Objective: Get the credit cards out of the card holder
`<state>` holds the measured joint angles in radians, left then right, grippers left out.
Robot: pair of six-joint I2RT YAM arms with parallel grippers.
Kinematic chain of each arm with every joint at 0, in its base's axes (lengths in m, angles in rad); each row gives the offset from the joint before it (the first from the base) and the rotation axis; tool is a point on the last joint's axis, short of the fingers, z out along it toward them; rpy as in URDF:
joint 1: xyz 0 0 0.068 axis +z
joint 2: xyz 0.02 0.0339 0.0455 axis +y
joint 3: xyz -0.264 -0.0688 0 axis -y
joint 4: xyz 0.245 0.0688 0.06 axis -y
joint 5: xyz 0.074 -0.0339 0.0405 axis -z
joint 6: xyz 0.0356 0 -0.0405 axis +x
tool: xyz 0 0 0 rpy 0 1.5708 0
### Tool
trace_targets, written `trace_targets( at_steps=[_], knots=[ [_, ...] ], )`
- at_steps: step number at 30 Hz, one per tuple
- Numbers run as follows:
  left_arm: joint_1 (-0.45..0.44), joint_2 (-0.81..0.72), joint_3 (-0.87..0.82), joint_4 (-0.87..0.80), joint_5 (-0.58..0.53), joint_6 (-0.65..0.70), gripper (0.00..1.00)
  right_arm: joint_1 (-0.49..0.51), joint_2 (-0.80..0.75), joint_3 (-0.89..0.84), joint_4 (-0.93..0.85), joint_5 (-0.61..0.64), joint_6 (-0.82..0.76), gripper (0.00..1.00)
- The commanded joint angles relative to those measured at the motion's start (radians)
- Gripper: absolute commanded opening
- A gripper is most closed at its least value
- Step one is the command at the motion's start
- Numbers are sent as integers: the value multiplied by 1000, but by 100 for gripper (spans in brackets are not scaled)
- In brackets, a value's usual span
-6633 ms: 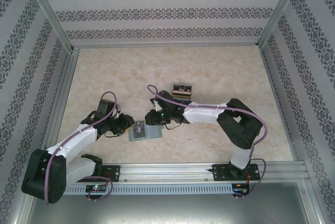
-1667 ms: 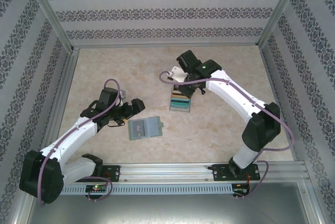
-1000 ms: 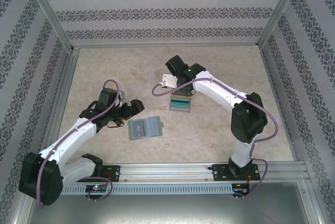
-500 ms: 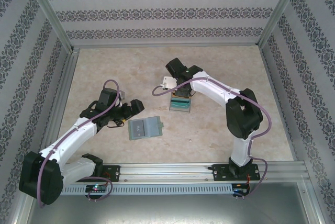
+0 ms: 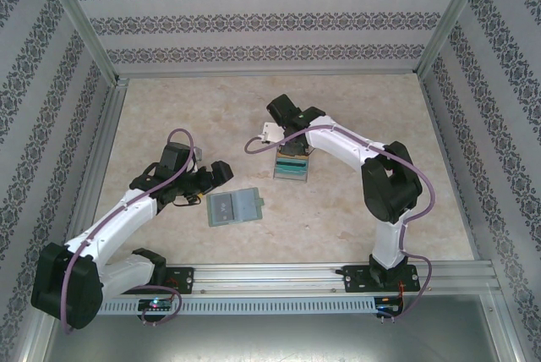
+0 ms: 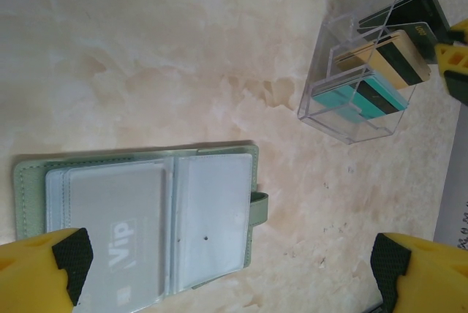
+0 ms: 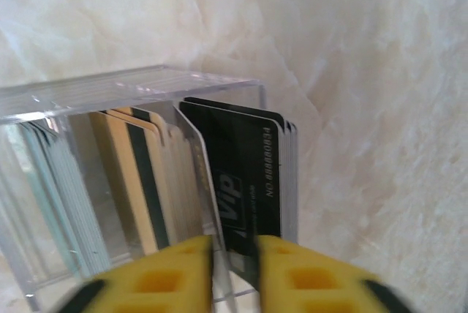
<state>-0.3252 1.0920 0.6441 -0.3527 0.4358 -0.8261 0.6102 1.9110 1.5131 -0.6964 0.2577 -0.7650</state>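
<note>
The card holder (image 5: 234, 206) lies flat and open on the table (image 5: 363, 218). It's grey-green, two panels either side of the crease, clear pockets facing up, closing tab poking out on one side. A pale card (image 6: 121, 236) marked "Vip" sits in one pocket, and what's in the other pocket is unclear. Well apart from it, the credit cards (image 5: 291, 163) stand on edge in a clear three-slot box (image 7: 110, 90). The teal-green cards (image 6: 365, 97) are nearest the holder, the tan-gold cards (image 6: 387, 57) with a dark stripe are in the middle, and the black cards (image 7: 252, 174) with white lettering are in the far slot.

Bare table (image 5: 363, 210) between card holder (image 5: 233, 206) and box (image 5: 291, 171)
</note>
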Motion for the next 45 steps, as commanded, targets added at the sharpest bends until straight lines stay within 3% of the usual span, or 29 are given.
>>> trace_targets(
  at_steps=[1, 13, 18, 30, 36, 41, 45],
  knots=[
    [9, 9, 4, -6, -5, 19, 100, -9, 11, -17, 25, 49, 14, 33],
    [11, 3, 0, -6, -6, 19, 100, -25, 32, -3, 71, 140, 53, 33],
    [11, -2, -3, -9, -8, 16, 99, -26, 0, 15, 54, 106, 114, 33],
    [15, 7, -61, -38, -23, -8, 96, 39, -220, -8, -4, -146, 544, 33],
    [15, -9, -101, -38, -13, -20, 82, 105, -288, -188, 108, -348, 890, 31],
    [14, -1, -116, -20, 11, -23, 70, 210, -252, -315, 215, -398, 1100, 30],
    [14, 8, -136, 10, 36, -32, 65, 290, -211, -380, 304, -425, 1195, 30]
  ],
)
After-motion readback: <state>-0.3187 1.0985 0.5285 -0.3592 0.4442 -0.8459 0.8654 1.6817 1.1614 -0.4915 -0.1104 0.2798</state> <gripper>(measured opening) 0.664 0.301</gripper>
